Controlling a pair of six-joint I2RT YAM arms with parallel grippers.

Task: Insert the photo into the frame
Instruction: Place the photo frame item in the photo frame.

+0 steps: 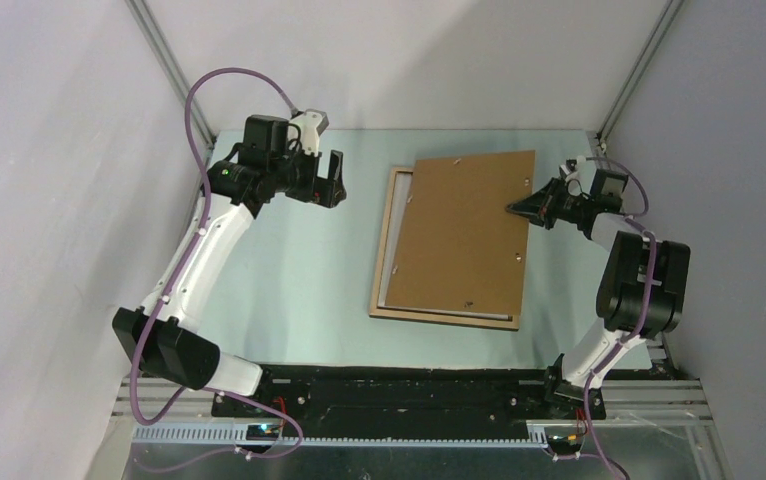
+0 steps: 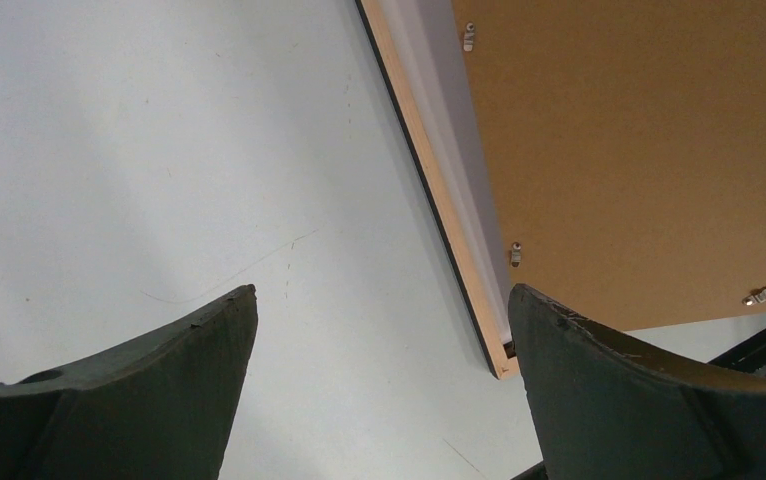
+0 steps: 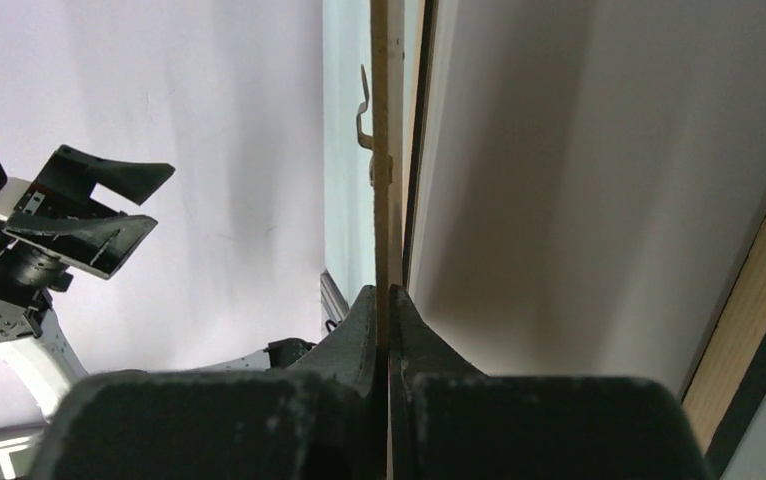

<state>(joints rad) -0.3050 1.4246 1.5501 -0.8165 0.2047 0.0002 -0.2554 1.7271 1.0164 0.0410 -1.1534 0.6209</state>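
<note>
1. A pale blue-green table (image 1: pixel 289 300) fills the floor of a booth with plain grey-white walls (image 1: pixel 59 150) and slanting aluminium posts (image 1: pixel 164 60) at the far corners.
2. The large, thin rectangular frame (image 1: pixel 442 320) lies flat at mid-table, light-wood back up, with a black outer edge.
3. A plain brown hardboard backing panel (image 1: pixel 464 230) is held up at a slant over the frame, its far right corner overhanging the rail.
4. The large rectangular photo (image 3: pixel 579 180) sits inside the frame's recess beneath the panel; only a plain white surface shows.
5. The right gripper (image 1: pixel 515 208) is pinched tight on the backing panel's right edge.
6. The left gripper (image 1: pixel 331 180) hangs left of the frame, fingers spread wide and holding nothing.
</note>
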